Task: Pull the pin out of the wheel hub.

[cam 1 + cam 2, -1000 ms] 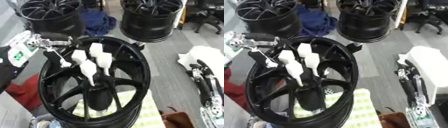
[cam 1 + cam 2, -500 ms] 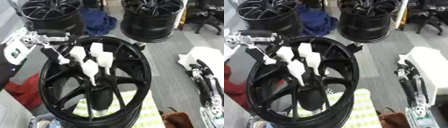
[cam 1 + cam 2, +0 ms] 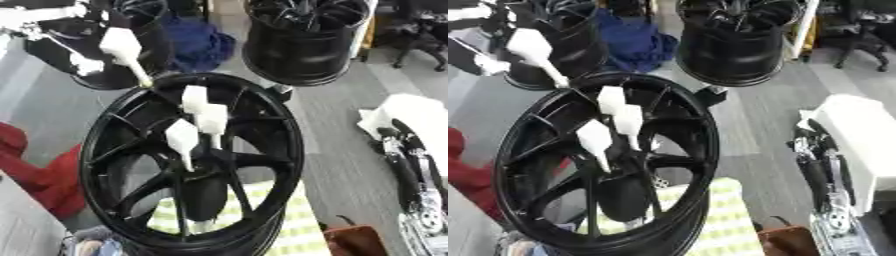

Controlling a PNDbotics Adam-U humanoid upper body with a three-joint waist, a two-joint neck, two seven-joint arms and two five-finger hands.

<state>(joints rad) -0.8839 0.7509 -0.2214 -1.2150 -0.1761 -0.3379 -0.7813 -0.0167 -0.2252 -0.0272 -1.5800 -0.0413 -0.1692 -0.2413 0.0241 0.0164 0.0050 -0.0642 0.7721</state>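
A big black wheel hub (image 3: 262, 165) lies tilted in front of me. Three white pins (image 3: 211, 119) stand close together at its centre, near the spokes. A further white pin (image 3: 122, 47) with a thin stem hangs above the hub's far left rim, its tip just clear of the rim. My left hand (image 3: 61, 25), blurred at the top left, is shut on that pin's upper end. My right hand (image 3: 802, 145) lies idle at the right, beside a white block; its fingers are too unclear to read.
Two more black wheels (image 3: 306, 40) stand at the back, with a blue cloth (image 3: 199, 42) between them. A white block (image 3: 855, 130) sits at the right, something red (image 3: 35, 170) at the left. A yellow-striped cloth (image 3: 293, 222) lies under the hub, a brown object (image 3: 359, 242) beside it.
My left hand has risen up and to the left with one white pin, drawing its stem out from among the other pins to above the rim. The right arm has not moved.
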